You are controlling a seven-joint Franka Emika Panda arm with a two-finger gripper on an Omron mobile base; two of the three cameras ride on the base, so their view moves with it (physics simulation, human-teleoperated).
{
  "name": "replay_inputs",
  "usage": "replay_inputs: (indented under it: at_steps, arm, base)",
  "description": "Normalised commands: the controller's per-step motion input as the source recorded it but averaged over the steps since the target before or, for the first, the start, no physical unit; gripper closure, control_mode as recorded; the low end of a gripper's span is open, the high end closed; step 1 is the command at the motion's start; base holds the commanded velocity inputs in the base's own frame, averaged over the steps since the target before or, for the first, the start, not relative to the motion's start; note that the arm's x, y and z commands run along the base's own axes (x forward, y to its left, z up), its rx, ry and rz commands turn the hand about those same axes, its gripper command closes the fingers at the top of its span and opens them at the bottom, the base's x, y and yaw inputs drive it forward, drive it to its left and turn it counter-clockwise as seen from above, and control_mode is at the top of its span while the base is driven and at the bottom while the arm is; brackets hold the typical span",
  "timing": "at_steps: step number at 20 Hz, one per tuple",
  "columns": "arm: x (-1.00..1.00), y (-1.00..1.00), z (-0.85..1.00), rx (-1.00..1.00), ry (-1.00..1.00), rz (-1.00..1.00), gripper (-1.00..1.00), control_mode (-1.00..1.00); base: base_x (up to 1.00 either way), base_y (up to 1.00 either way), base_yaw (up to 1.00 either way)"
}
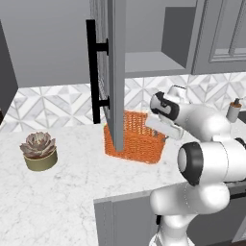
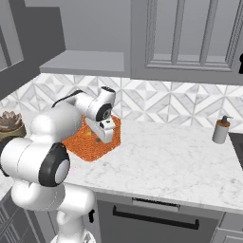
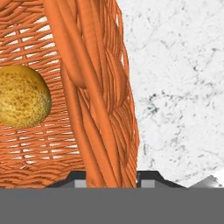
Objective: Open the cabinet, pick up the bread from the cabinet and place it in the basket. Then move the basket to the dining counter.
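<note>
Orange basket (image 3: 94, 109) rim pinched between the fingers (image 3: 146, 178)
Bread (image 3: 19, 97) sits inside; lift level off the counter (image 3: 179, 87), gently, so it stays put.

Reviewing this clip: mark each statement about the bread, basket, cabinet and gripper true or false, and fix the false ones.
1. The bread lies inside the basket. True.
2. The cabinet door is shut. False: it stands open, with the shelf behind it bare.
3. The gripper straddles the basket's rim wall. True: one finger is inside it, one outside.
4. The basket sits on the dining counter. False: it rests on the marble worktop by the tile backsplash.
5. A potted succulent stands on the worktop. True.
</note>
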Motion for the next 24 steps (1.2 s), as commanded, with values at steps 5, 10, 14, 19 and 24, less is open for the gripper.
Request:
replay_inputs:
  at_steps: [5,10,14,19,24]
  arm:
    - [-0.34,0.00,0.45,0.12,-0.11,-0.32,1.00,-1.00]
    - [-0.23,0.00,0.34,0.12,-0.04,-0.32,1.00,-1.00]
    - [-0.08,0.26,0.14,-0.12,0.00,-0.30,1.00,-1.00]
    - [-0.12,0.22,0.49,-0.10,0.00,-0.29,1.00,-1.00]
    - [-0.25,0.09,0.59,-0.02,0.01,-0.24,1.00,-1.00]
  base:
    - [0.00,0.00,0.00]
    - [0.00,0.00,0.00]
    - [0.00,0.00,0.00]
    - [0.00,0.00,0.00]
    - [0.00,0.00,0.00]
